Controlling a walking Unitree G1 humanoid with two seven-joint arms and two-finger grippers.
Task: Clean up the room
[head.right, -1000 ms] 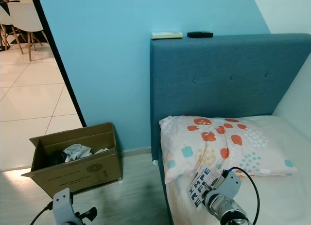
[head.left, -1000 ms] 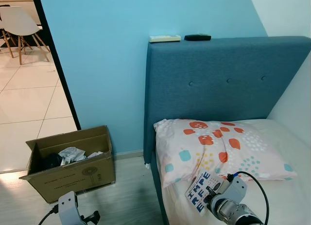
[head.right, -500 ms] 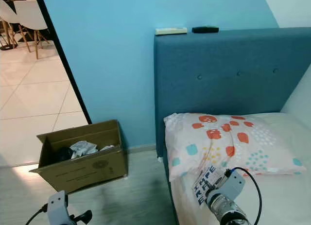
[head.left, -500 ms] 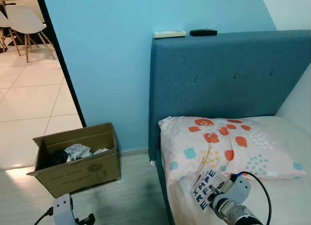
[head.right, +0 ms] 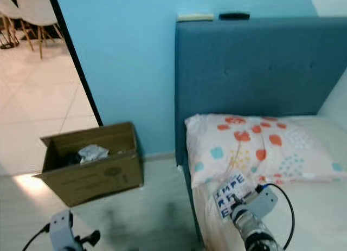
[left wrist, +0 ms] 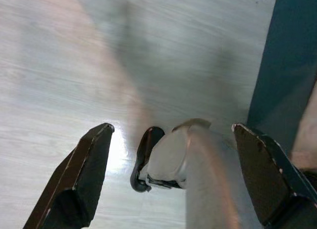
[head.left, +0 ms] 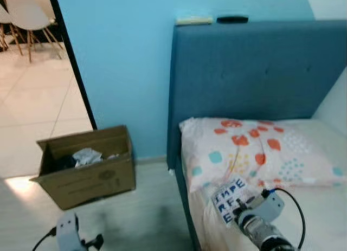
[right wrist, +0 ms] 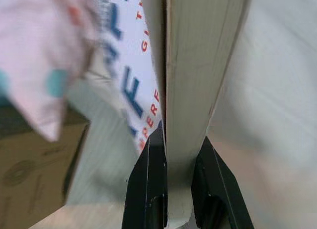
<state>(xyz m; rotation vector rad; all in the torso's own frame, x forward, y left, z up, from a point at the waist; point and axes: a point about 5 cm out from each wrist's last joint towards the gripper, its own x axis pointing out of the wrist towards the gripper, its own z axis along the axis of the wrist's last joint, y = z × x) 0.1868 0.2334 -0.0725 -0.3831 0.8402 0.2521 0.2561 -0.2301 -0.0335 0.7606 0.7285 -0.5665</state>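
My right gripper (right wrist: 178, 155) is shut on a white book with blue letters (head.left: 229, 198), holding it by its edge (right wrist: 198, 66) above the bed (head.left: 320, 218), just in front of the patterned pillow (head.left: 255, 150). An open cardboard box (head.left: 87, 169) with crumpled paper inside sits on the floor left of the bed. My left gripper (left wrist: 173, 169) hangs open low over the wooden floor, beside the bed's blue side.
The blue headboard (head.left: 244, 66) carries a white remote (head.left: 193, 20) and a black remote (head.left: 232, 18) on top. A doorway on the left opens onto a tiled room with white chairs (head.left: 24, 18). Bare wooden floor (head.left: 141, 218) lies between box and bed.
The camera has shifted, so the whole scene slid slightly right and up. The right gripper still holds the book over the bed; the views are now blurred.
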